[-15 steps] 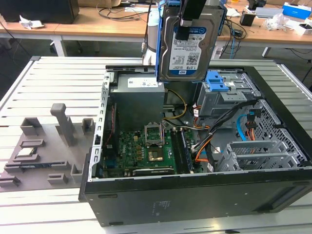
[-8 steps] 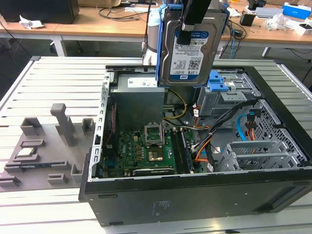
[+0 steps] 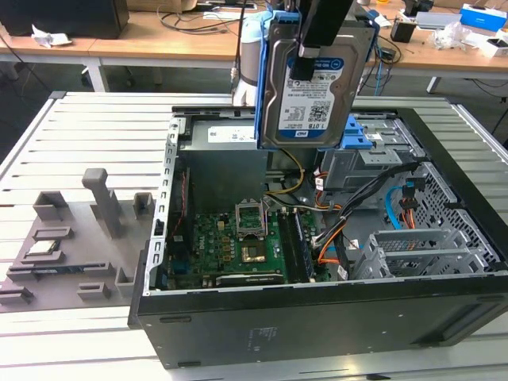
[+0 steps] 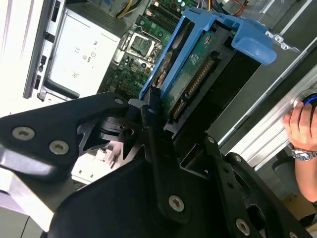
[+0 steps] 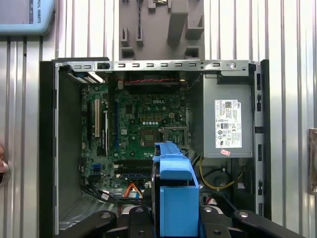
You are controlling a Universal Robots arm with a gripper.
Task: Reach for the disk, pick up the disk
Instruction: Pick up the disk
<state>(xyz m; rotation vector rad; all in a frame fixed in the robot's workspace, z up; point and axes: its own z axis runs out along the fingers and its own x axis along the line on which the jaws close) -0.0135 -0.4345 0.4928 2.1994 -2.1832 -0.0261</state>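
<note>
The disk (image 3: 317,103) hangs upright in the air above the open computer case (image 3: 254,325), its silver face and blue-and-white label turned to the exterior view. A blue plastic bracket (image 4: 252,39) frames it. My gripper (image 3: 305,70) comes down from above and is shut on the disk, with one black finger lying across the label. In the second wrist view the disk (image 4: 193,64) shows edge-on, its green circuit board facing the camera, held at the black fingers (image 4: 148,114). In the first wrist view the blue bracket (image 5: 173,193) stands over the case.
Inside the case lie the motherboard (image 3: 230,242), the grey power supply box (image 5: 228,124) and a grey drive cage (image 3: 373,151) with cables. A grey fixture (image 3: 71,230) sits on the slatted table at the exterior view's left. A person's hand (image 4: 302,124) rests beside the case.
</note>
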